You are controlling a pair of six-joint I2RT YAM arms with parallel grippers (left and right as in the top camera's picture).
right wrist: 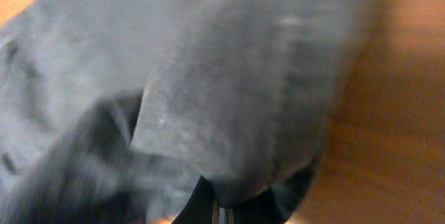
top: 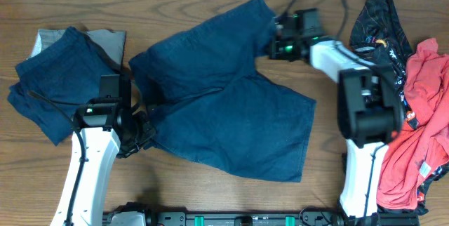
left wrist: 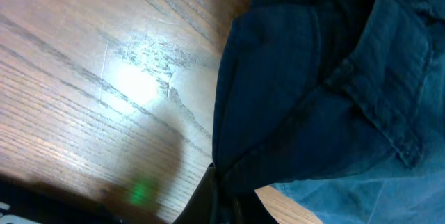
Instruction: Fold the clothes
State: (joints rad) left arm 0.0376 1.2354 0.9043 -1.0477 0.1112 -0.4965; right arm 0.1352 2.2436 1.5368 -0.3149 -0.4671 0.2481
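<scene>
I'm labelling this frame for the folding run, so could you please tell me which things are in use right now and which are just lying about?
In use: blue shorts; left claw and right claw, each gripping an edge of them.

Lying about: folded blue garment and grey cloth at the left; red garment and black patterned garment heaped at the right.

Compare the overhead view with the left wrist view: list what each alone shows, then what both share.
Overhead only: the folded blue garment, the red and black clothes pile and the right gripper. Left wrist only: stitched seams of the blue shorts, bunched into the left gripper. Both: those shorts and the wooden table.
</scene>
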